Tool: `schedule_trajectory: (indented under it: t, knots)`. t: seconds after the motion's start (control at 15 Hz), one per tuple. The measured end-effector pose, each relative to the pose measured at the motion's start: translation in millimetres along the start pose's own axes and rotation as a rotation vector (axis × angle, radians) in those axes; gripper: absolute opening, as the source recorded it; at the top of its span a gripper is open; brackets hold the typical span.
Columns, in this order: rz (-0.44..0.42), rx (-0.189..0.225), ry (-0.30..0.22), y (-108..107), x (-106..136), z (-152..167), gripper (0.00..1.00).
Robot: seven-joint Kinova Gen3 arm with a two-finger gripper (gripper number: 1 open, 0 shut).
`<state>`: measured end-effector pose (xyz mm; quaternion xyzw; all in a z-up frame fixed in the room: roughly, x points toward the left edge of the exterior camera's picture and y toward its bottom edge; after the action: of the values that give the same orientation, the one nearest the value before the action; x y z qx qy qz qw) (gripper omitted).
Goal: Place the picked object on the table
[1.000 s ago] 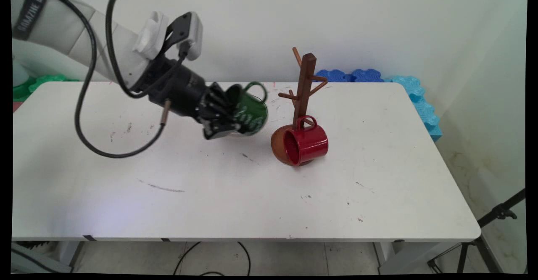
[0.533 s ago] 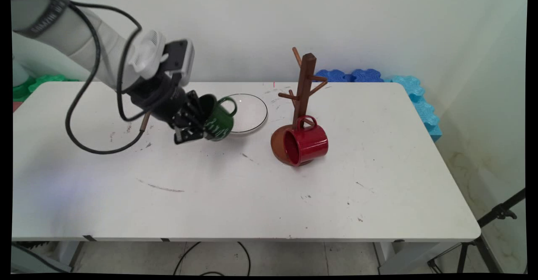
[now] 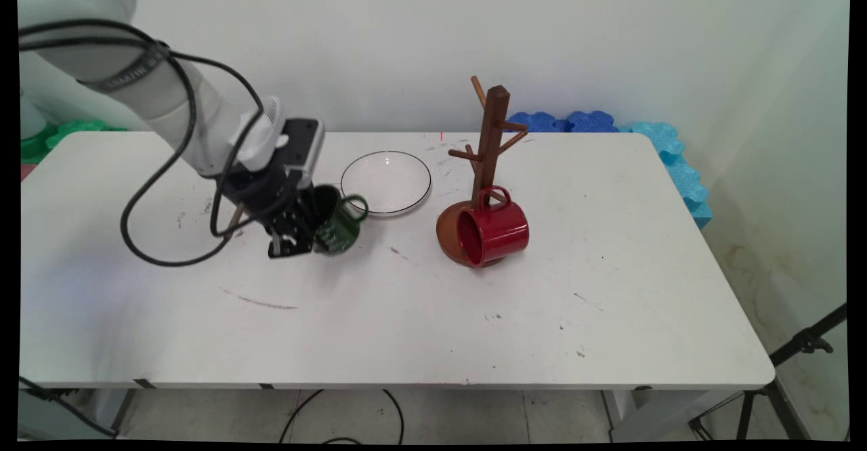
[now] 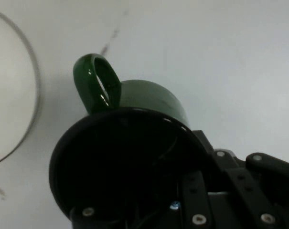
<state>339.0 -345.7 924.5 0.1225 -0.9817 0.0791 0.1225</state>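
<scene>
My black gripper (image 3: pixel 305 234) is shut on the rim of a dark green mug (image 3: pixel 336 226), low over the table's left-middle, just left of a white plate (image 3: pixel 386 181). The mug tilts, its handle toward the plate. From the hand, the green mug (image 4: pixel 134 143) fills the lower half, its dark opening facing the camera and its handle (image 4: pixel 97 82) pointing up-left. One finger (image 4: pixel 194 200) reaches inside the mug and the other lies outside the wall. The plate's rim (image 4: pixel 33 95) curves along the left edge.
A brown wooden mug tree (image 3: pixel 489 146) stands right of the plate, with a red mug (image 3: pixel 493 231) hanging on a low peg above its round base. Blue foam blocks (image 3: pixel 650 146) lie at the table's far right corner. Black cables (image 3: pixel 149 221) loop below the arm.
The gripper carried the green mug left and down, from over the plate to a spot low over the table beside it. The plate is now uncovered.
</scene>
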Motion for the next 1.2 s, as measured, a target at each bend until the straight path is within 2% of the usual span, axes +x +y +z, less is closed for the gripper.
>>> schedule_trajectory:
  t: [0.33, 0.6, 1.2]
  knots:
    - [0.041, -0.068, -0.046, 12, 5, 14, 0.0]
    - [0.061, -0.101, -0.067, 20, 7, 24, 0.0]
    - [0.079, -0.128, -0.094, 29, 10, 48, 0.0]
